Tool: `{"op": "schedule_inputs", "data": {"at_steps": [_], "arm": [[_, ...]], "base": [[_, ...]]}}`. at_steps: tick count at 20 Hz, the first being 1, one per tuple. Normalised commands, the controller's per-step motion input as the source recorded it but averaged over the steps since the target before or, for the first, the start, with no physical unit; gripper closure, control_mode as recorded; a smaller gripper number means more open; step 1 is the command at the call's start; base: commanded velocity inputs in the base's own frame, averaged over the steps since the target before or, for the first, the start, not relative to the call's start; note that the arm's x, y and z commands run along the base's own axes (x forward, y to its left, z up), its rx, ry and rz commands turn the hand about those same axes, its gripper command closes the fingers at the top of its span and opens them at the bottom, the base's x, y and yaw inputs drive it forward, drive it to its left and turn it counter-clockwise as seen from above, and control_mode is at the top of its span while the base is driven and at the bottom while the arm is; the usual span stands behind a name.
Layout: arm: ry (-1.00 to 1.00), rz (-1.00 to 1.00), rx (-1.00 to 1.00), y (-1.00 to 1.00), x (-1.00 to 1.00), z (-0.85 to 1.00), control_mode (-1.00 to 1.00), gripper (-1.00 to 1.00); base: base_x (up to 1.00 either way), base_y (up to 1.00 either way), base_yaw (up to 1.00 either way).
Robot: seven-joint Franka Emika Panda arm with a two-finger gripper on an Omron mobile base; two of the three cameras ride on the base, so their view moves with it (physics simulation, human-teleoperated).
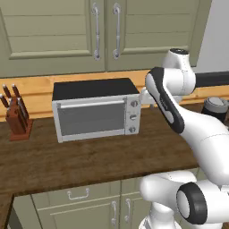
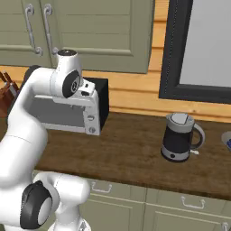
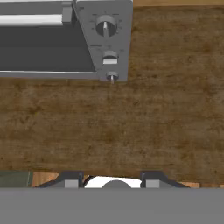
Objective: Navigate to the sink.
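The sink is out of view. My arm is folded over a dark wooden counter point(image 1: 89, 156), with the hand held in front of the right end of a silver toaster oven point(image 1: 95, 114). In the hand view the gripper point(image 3: 113, 180) looks down at the bare counter point(image 3: 131, 122). Its two dark fingertips point(image 3: 72, 179) stand apart with nothing between them, so it is open. The oven's knob panel point(image 3: 107, 39) lies at the top of that view.
A wooden knife block point(image 1: 18, 120) stands at the counter's left. A black kettle point(image 2: 178, 137) sits to the right of the toaster oven point(image 2: 67, 113), below a dark-framed window point(image 2: 173, 54). Green cabinets point(image 1: 98, 31) hang above and run below the counter.
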Motion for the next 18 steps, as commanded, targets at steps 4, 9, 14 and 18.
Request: {"op": "schedule_inputs", "data": {"at_steps": [4,9,14,18], "arm": [[-0.01,0.00,0.00,0.00,-0.04,0.00,1.00,-1.00],[0.00,0.00,0.00,0.00,0.00,0.00,1.00,-1.00],[0.00,0.00,0.00,0.00,0.00,0.00,1.00,-1.00],[0.00,0.00,0.00,0.00,0.00,0.00,1.00,-1.00]], "base": [[-0.38,0.03,0.03],[-0.91,0.00,-0.16],[-0.42,0.02,-0.54],[0.00,0.20,-0.80]]}}
